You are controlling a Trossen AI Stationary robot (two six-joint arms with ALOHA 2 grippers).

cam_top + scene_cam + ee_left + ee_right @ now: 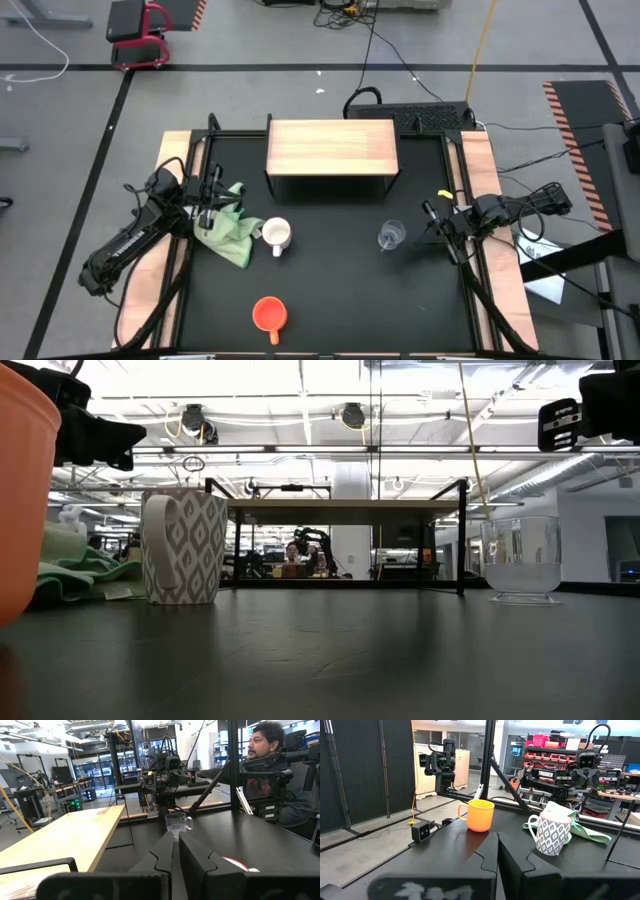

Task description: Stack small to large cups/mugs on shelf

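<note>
The shelf (330,146) stands at the table's far middle on thin black legs, its wooden top bare. A white patterned mug (277,235) stands upright left of centre, beside a green cloth (229,226). Right of centre stands the clear glass cup (391,237), and the orange mug (269,314) stands near the front edge. My left gripper (208,200) hovers shut at the left edge above the cloth; in its wrist view (175,854) it points at the glass cup (178,822). My right gripper (432,216) hovers shut at the right edge, facing the orange mug (480,815) and the white mug (552,835).
Wooden side strips (484,170) run along both table edges. A black power strip and cables (425,115) lie behind the shelf. A person (272,755) sits beyond the table's right side. Bare black tabletop (330,270) lies between the three vessels.
</note>
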